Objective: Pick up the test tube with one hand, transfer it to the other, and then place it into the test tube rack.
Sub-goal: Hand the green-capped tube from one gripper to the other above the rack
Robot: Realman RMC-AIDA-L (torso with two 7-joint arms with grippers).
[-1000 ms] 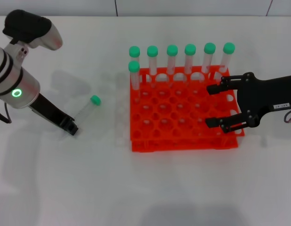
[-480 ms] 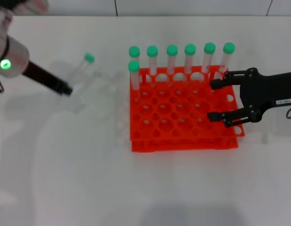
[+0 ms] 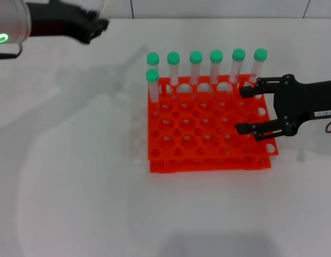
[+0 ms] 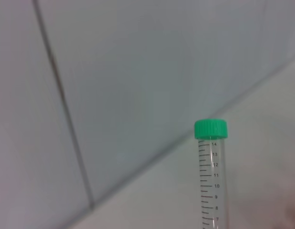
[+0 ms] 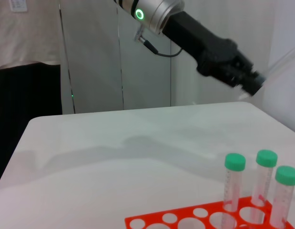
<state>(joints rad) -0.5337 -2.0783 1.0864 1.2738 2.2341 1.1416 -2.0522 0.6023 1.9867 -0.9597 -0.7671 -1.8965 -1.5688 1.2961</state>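
My left gripper (image 3: pixel 97 25), on the green-ringed arm, is raised at the far left and shut on the test tube. The tube (image 4: pixel 211 181) stands upright in the left wrist view with its green cap (image 4: pixel 210 129) on top. In the right wrist view the left gripper (image 5: pixel 251 81) shows high above the table with the clear tube (image 5: pixel 280 61) sticking out of it. The orange-red rack (image 3: pixel 208 160) sits mid-table with several green-capped tubes (image 3: pixel 195 67) along its far row and left side. My right gripper (image 3: pixel 249 110), with the white label, hovers open over the rack's right side.
The white table (image 3: pixel 74 187) spreads to the left of and in front of the rack. A grey panelled wall (image 4: pixel 114 71) stands behind the table. Three capped tubes (image 5: pixel 266 181) in the rack stand close to the right wrist camera.
My left arm has lifted the tube off the table and swung it up and toward the back of the table. The right gripper has barely moved.
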